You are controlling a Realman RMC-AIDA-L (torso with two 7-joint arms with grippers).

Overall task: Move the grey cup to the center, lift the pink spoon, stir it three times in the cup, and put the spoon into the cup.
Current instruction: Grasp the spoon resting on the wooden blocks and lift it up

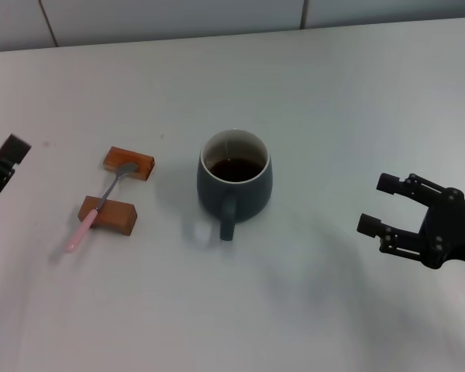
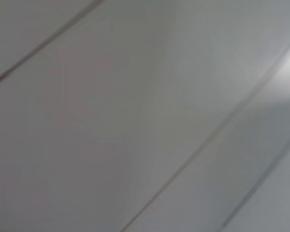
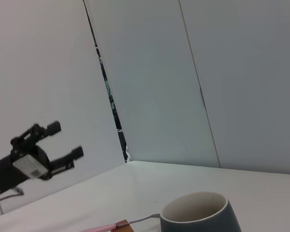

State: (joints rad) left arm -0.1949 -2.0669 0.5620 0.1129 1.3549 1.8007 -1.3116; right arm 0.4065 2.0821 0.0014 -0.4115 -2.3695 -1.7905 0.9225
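The grey cup stands upright mid-table with dark liquid inside and its handle pointing toward the near edge; its rim also shows in the right wrist view. To its left lies the pink spoon, bridging two orange-brown blocks, bowl on the far block and pink handle past the near one; a bit of the spoon shows low in the right wrist view. My right gripper hovers open to the right of the cup, holding nothing. My left gripper is open at the table's far left, apart from the spoon.
The far block and near block carry the spoon. White table spreads all around, with a tiled wall behind. The left wrist view holds only pale blurred panels.
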